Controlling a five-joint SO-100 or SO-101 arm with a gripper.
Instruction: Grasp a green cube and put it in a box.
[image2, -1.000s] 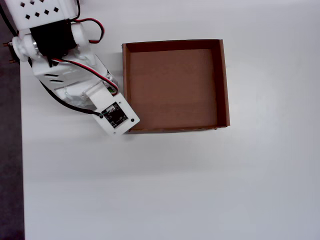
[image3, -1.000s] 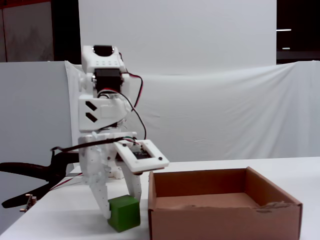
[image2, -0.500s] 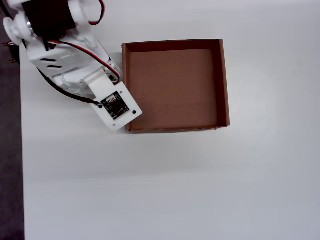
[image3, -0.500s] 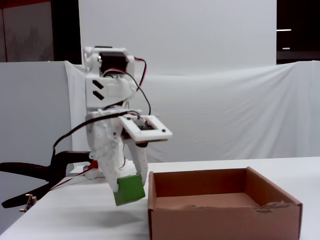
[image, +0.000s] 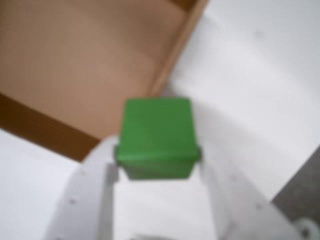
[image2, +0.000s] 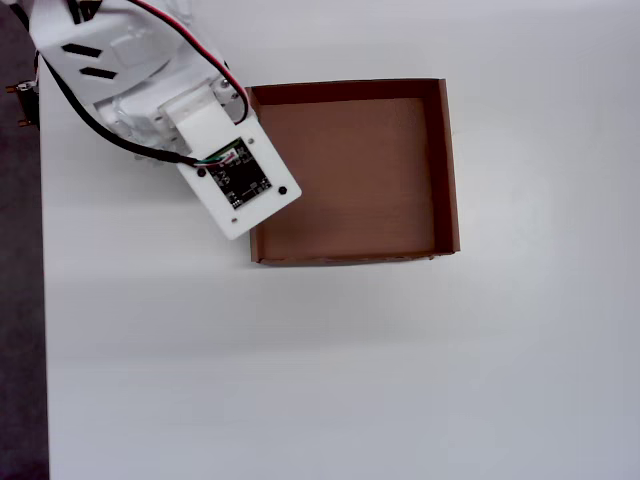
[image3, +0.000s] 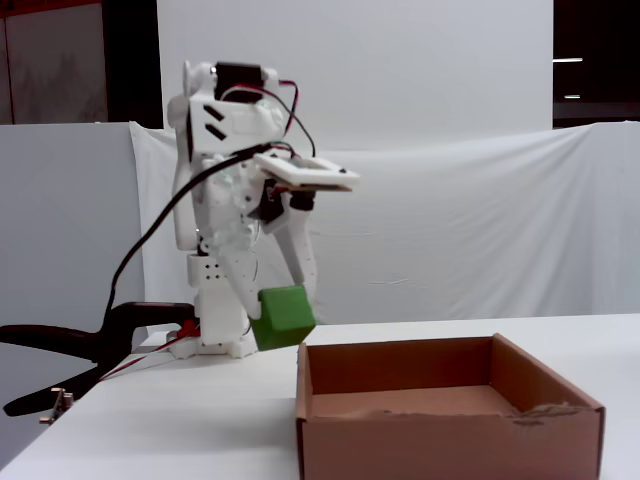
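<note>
My gripper is shut on the green cube, its white fingers pressing the cube's two sides. In the fixed view the cube hangs in the air at the gripper's tip, just left of the box and above the height of its near left corner. In the wrist view the box's brown floor fills the upper left and its corner lies right behind the cube. In the overhead view the arm's camera plate covers the cube and overlaps the box's left wall.
The white table spreads around the box. The arm's base stands at the back left in the fixed view, with a black clamp at the table's left edge. A white cloth backdrop hangs behind.
</note>
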